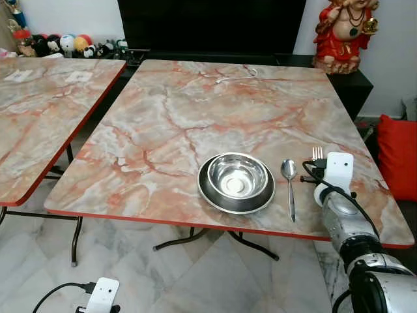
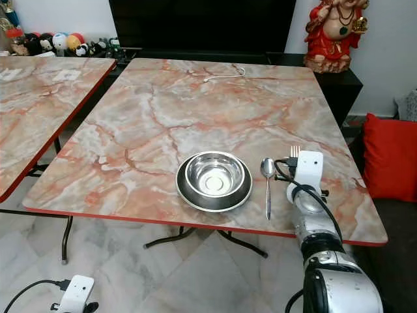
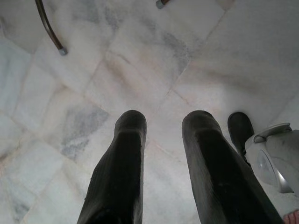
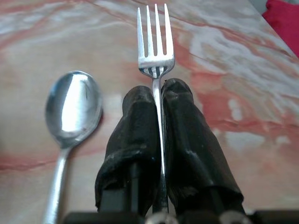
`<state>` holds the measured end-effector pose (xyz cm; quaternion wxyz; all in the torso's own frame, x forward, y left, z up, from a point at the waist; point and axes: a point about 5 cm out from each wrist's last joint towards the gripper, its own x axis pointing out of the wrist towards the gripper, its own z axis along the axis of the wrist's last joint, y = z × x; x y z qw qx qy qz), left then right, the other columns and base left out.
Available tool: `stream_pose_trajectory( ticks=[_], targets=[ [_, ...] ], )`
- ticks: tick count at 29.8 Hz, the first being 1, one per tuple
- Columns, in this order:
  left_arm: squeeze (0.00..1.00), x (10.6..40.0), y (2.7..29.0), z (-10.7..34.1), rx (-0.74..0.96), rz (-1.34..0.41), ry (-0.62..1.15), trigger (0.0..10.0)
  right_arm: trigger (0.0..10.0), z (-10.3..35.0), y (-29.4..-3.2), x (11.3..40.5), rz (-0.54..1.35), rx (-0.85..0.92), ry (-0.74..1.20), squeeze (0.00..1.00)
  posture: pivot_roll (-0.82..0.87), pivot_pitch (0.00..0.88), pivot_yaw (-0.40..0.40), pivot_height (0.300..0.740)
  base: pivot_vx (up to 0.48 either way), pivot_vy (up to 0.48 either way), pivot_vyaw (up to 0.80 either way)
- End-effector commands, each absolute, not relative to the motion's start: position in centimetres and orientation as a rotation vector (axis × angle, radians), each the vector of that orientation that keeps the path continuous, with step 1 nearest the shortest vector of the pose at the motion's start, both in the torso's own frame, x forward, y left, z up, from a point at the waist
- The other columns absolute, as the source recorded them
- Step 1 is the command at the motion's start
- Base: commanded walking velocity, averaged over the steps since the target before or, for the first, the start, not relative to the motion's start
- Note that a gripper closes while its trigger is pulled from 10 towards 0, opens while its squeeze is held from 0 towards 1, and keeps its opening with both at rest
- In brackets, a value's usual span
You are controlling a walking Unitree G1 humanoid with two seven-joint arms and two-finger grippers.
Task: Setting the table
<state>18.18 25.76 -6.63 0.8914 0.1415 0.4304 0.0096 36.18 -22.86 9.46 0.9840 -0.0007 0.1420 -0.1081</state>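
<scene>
A steel bowl sits inside a dark steel plate near the front edge of the marble table. Just right of the plate lies a spoon, bowl end away from me. My right gripper is shut on a fork, pinching its handle, the tines pointing away over the table right of the spoon. The white wrist housing hides the fork's handle in the eye views. My left gripper hangs open over the floor, holding nothing.
A second marble table stands to the left. A white cable lies at the table's far end. A red statue stands at the back right, a red cushion at the right. A table leg stands on the tiled floor.
</scene>
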Motion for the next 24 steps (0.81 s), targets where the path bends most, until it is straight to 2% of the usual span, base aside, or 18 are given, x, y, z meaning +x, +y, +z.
stream_pose_trajectory(
  ticks=[1, 4, 8, 9, 12, 17, 24],
  targets=[
    [0.0, 17.6, 26.2, -6.8, 0.292, 0.029, 0.908, 10.0, 10.0, 9.5, -22.6, 36.3, -0.227, 0.025, 0.278, 0.0, 0.09, 0.009, 0.014, 0.74, 0.0, 0.0, 0.0],
    [0.0, 17.6, 26.2, -6.8, 0.289, 0.031, 0.905, 10.0, 10.0, 9.5, -22.5, 36.3, -0.241, 0.069, 0.255, 0.0, 0.09, 0.01, 0.014, 0.74, 0.0, 0.0, 0.0],
    [0.0, 17.6, 26.2, -6.7, 0.28, 0.036, 0.898, 10.0, 10.0, 10.9, -22.9, 36.5, -0.272, 0.098, 0.111, 0.0, 0.1, 0.013, 0.011, 0.74, 0.0, 0.0, 0.0],
    [0.0, 17.6, 26.2, -6.8, 0.282, 0.037, 0.899, 10.0, 10.0, 12.1, -23.1, 36.3, -0.281, 0.111, -0.025, 0.0, 0.09, 0.012, 0.011, 0.74, 0.0, 0.0, 0.0],
    [0.0, 17.5, 26.2, -6.8, 0.283, 0.037, 0.902, 10.0, 10.0, 12.6, -22.9, 35.6, -0.277, 0.077, -0.139, 0.0, 0.09, 0.016, 0.013, 0.74, 0.0, 0.0, 0.0],
    [0.0, 17.4, 26.2, -6.9, 0.282, 0.032, 0.907, 10.0, 10.0, 12.6, -22.3, 34.0, -0.251, 0.057, -0.252, 0.0, 0.09, 0.017, 0.015, 0.74, 0.0, 0.0, 0.0],
    [0.0, 17.6, 26.0, -6.8, 0.282, 0.025, 0.906, 10.0, 10.0, 12.5, -22.2, 33.2, -0.253, 0.038, -0.294, 0.0, 0.07, 0.004, 0.02, 0.74, 0.0, 0.0, 0.0]
  ],
)
